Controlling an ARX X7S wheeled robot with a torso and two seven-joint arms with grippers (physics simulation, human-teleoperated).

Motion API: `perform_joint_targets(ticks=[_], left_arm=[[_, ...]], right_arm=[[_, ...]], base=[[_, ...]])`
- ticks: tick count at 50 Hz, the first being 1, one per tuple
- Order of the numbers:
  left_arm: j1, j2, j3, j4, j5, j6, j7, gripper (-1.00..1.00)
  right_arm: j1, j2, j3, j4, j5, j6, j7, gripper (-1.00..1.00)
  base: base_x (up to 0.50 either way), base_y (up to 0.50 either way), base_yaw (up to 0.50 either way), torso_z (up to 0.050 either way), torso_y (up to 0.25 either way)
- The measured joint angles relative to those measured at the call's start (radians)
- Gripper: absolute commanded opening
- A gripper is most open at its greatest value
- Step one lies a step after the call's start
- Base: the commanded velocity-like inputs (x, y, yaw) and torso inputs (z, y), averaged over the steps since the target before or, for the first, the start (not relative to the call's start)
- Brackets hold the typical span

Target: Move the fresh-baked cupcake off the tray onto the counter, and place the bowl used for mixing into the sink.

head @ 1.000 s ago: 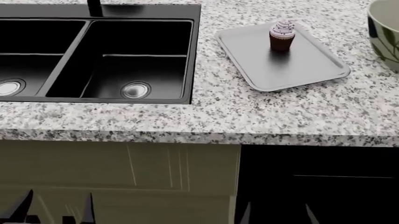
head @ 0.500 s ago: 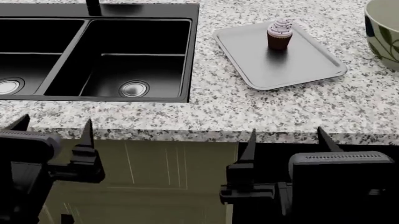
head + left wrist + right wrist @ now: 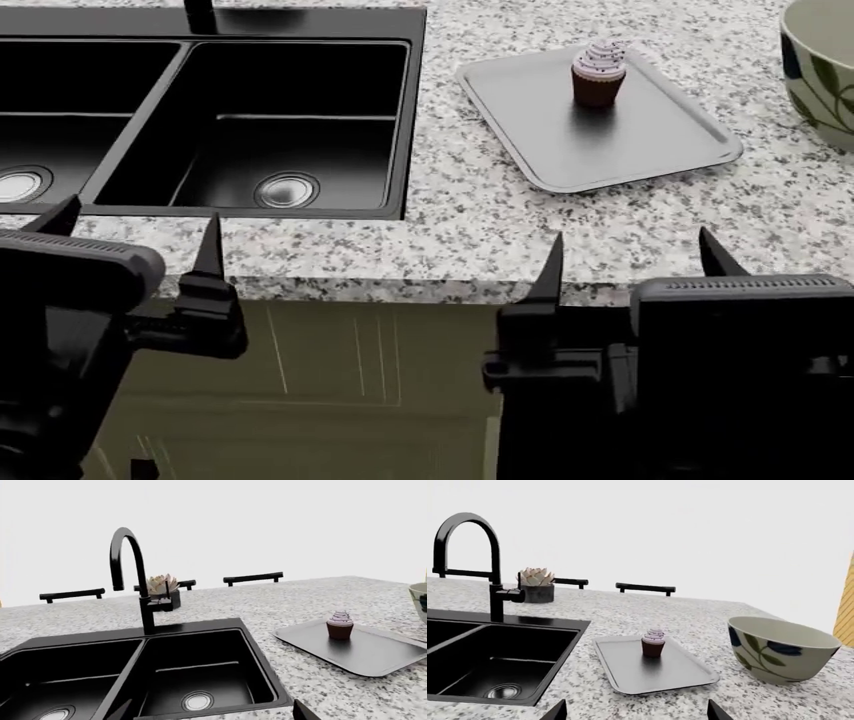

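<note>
Both jaws apart, short of cupcake (image 3: 599, 72)

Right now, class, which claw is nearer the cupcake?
Right. The right claw is at the counter's front edge, below the cupcake; the left claw sits far across, before the sink.

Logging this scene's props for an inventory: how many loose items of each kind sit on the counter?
Cupcake: 1
Baking tray: 1
Mixing bowl: 1
Potted succulent: 1
Total: 4
</note>
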Motion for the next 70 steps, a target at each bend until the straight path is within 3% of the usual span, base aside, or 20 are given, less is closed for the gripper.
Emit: perform_joint_targets(ticks=[39,70], left_arm=[[-0.049,-0.022,0.014,0.095,-0.034,-0.087,-0.03,1.0],[-0.058,-0.032,0.013,0.109,-0.052,-0.096,-0.049,1.0]], right_arm=[[0.007,0.008,0.086,-0.105,0.07,0.07,0.037,1.0],[0.019,0.023,0.094,-0.13,0.087,0.088,0.059,1.0]], base=[[0.18,-0.42,0.0,0.0,0.0],[0.38,-0.28,0.0,0.0,0.0]])
